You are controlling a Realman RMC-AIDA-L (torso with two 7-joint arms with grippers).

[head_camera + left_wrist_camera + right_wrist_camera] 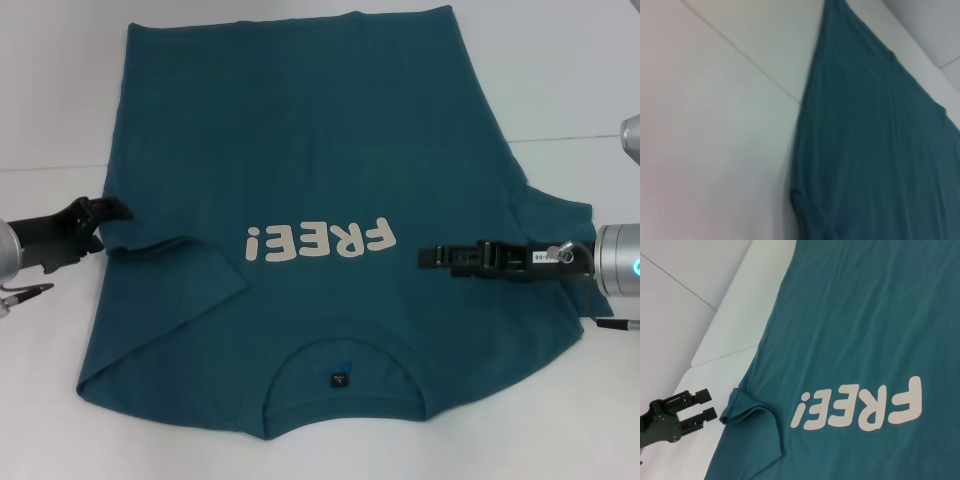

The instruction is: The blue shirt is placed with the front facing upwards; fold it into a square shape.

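Observation:
The blue shirt (300,150) lies flat, front up, on the white table (50,100). Its collar (340,370) is nearest me and the "FREE!" lettering (318,240) reads upside down. The left sleeve (175,262) is folded in onto the body. My left gripper (118,210) sits at the shirt's left edge, just outside that sleeve. In the right wrist view it (707,405) is open with nothing between its fingers. My right gripper (428,257) reaches in over the chest, just right of the lettering. The left wrist view shows the shirt (875,150) edge on the table.
White table surface surrounds the shirt, with a seam line (685,287) running across it on the left. The right sleeve (550,215) lies spread under my right arm. A thin cable (25,292) hangs by the left wrist.

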